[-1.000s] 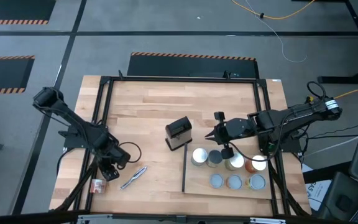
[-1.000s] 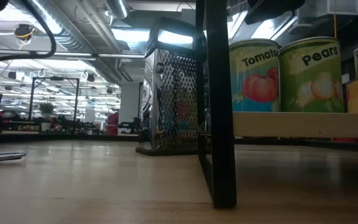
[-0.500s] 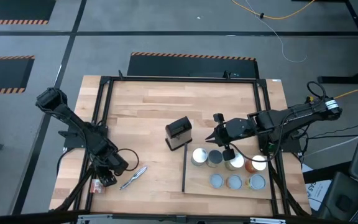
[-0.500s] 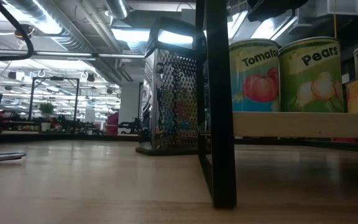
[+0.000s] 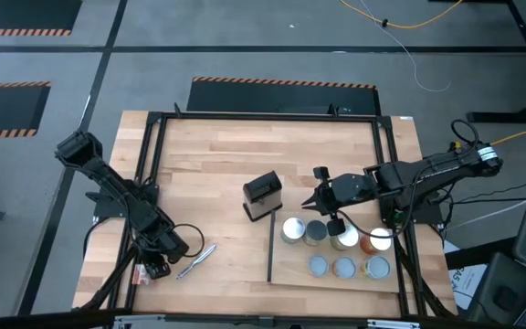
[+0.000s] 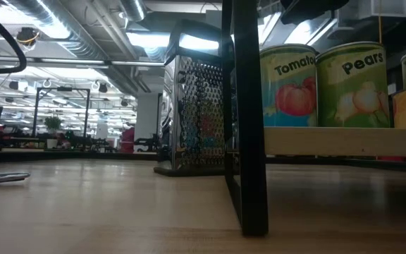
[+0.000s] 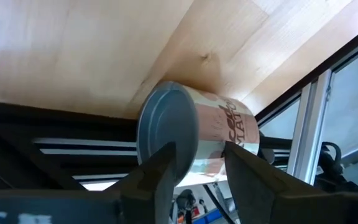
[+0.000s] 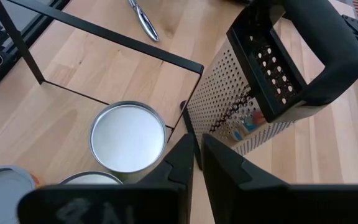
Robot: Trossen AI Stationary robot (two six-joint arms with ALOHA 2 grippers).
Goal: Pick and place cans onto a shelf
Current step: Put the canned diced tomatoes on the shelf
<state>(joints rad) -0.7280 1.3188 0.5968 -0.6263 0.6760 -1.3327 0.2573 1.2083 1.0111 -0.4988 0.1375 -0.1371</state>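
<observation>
Several cans [image 5: 343,239] stand upright on the pale wood shelf [image 5: 290,265], which has a black bar [image 5: 270,247] along its left side. In the low view, Tomato [image 6: 288,85] and Pears [image 6: 353,83] cans stand on the shelf board [image 6: 344,140]. One more can [image 5: 142,272] lies on its side at the table's near left edge, its silver end [image 7: 166,134] facing my left gripper [image 7: 197,171]. That gripper is open, with both fingers in front of this can. My right gripper [image 8: 196,163] is shut and empty, above the shelf's far left corner. My left gripper has one fingertip in front of the lying can's silver end and the other in front of its label, coming at it low from the table's right. I cannot tell whether they touch the can. The can lies on the table.
A metal box grater [image 5: 263,196] with a black handle stands just left of the shelf's far end; it also shows in the right wrist view [image 8: 260,93]. A thin silver tool [image 5: 195,260] lies right of my left gripper. A black frame rail [image 5: 135,228] runs beside the lying can.
My left gripper has moved toward the table's near left corner and down, closing in on the lying can. The can has stayed in place.
</observation>
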